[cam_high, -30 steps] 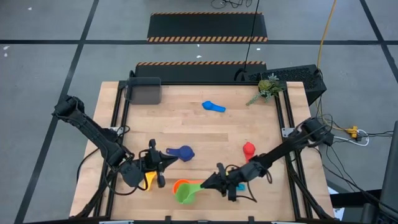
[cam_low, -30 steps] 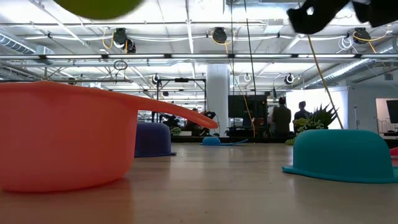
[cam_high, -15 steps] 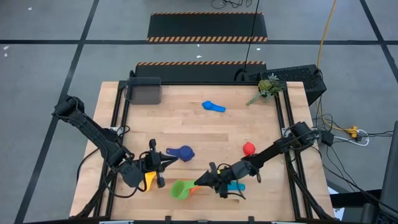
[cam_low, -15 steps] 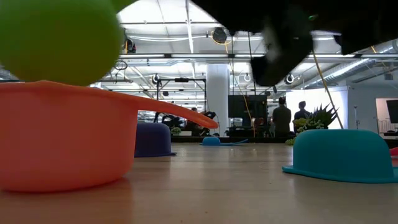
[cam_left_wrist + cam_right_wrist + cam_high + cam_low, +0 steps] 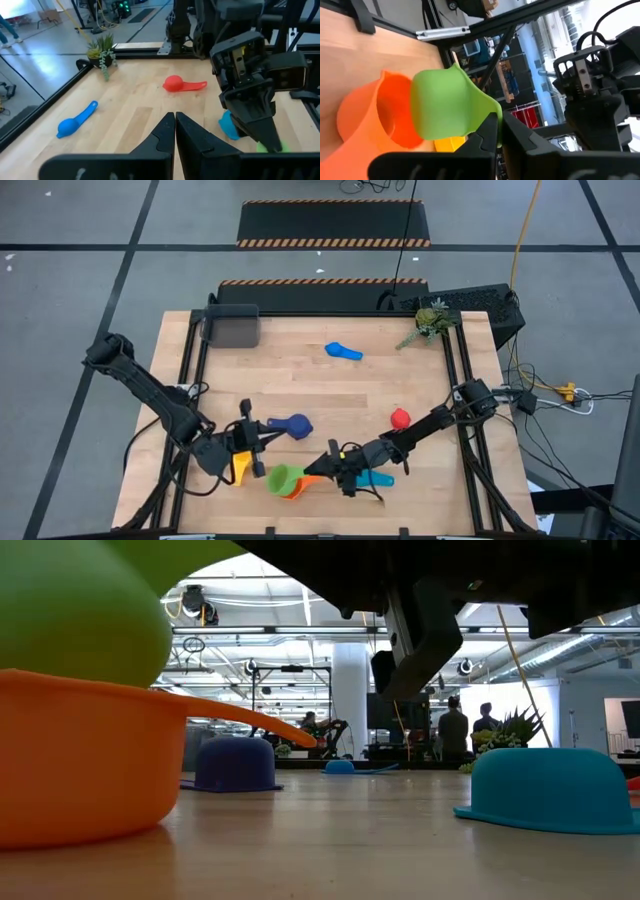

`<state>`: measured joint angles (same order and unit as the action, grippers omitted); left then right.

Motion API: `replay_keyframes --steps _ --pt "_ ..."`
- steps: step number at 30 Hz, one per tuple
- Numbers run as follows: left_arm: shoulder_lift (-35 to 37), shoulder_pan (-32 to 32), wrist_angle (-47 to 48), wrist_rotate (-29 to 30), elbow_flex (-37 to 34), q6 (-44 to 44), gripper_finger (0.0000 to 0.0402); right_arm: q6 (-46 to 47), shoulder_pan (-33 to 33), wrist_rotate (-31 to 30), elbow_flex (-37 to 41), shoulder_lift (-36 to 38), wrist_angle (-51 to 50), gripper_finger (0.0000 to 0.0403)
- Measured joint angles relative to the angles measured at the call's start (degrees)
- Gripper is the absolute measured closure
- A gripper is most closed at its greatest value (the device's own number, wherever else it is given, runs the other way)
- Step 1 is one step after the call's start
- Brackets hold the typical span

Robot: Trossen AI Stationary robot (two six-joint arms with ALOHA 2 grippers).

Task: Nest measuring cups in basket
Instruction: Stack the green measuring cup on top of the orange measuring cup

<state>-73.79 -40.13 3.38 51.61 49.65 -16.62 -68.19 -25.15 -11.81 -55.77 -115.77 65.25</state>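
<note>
My right gripper [image 5: 325, 470] is shut on the green cup [image 5: 282, 477] near the table's front edge. The green cup's bowl [image 5: 440, 105] sits tilted in the mouth of the orange cup [image 5: 375, 120]. My left gripper [image 5: 268, 438] is shut and empty just left of them, above the yellow cup [image 5: 240, 468] and beside the dark blue cup [image 5: 293, 425]. The red cup [image 5: 400, 418], one light blue cup [image 5: 343, 351] and another light blue cup [image 5: 377, 478] lie on the table. The grey basket [image 5: 232, 326] stands at the far left corner. My right gripper pinches the free end of the green cup's flat handle [image 5: 487, 111] between its two fingers. The fingers come nearly level from the table's right and lie along the handle. The bowl [image 5: 80, 610] is tilted and rests in the orange cup [image 5: 80, 760].
A green plant sprig [image 5: 430, 320] lies at the far right corner. The dark blue cup [image 5: 235, 762] and the near light blue cup [image 5: 545, 790] lie mouth down. The middle and far part of the table [image 5: 300, 380] is bare wood around the other light blue cup. People stand in the room beyond the table.
My right gripper has gone toward the table's left edge and down with the green cup, bringing its bowl from beside the orange cup into its mouth. The orange cup has shifted a little toward the left.
</note>
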Motion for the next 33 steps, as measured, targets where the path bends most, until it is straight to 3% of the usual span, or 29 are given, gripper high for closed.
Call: replay_keyframes --steps 22,33 --pt "0.8 -0.1 -0.2 -0.3 0.0 -0.2 0.0382 3.0 0.7 0.1 0.0 0.0 -4.9 0.0402" --pt "0.8 -0.1 -0.2 -0.3 0.0 -0.2 0.0382 3.0 0.7 0.1 0.1 0.0 -7.0 0.0368"
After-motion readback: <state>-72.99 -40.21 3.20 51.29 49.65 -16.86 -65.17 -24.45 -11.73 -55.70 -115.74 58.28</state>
